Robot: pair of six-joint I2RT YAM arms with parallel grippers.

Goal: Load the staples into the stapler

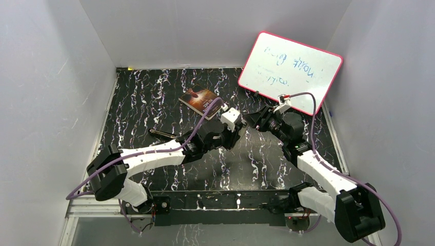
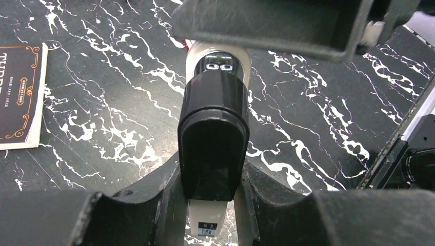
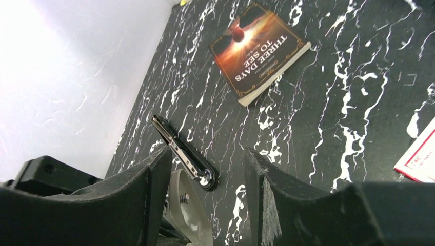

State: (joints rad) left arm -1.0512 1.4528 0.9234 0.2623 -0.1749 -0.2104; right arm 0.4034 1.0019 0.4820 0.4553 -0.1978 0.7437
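L gripper (image 2: 211,184) is clamped on what looks to be the stapler (image 2: 213,128): black top over a white body, pinched by its sides and seemingly held above the table (image 1: 154,97), near the middle. R gripper (image 3: 208,156) stands open w/ nothing between its fingers, just past the stapler's far end. Staples: can't find them in any view, no strip and no box, so can't say where they are. A black rail piece (image 3: 184,154) w/ a metal channel lies flat on the table beyond the L arm; poss. part of the stapler, not sure. Book (image 3: 259,48) lies further back, and a whiteboard (image 1: 290,69) leans at the back right. Risks, as I judge: the 2 grippers are v. close, so a reach by R could knock the stapler askew, since L only pinches its sides. If the rail is the staple channel, it's apart from the body, so loading can't start till that's sorted. Thin strips are hard to pinch off a flat top & may skid or snap.
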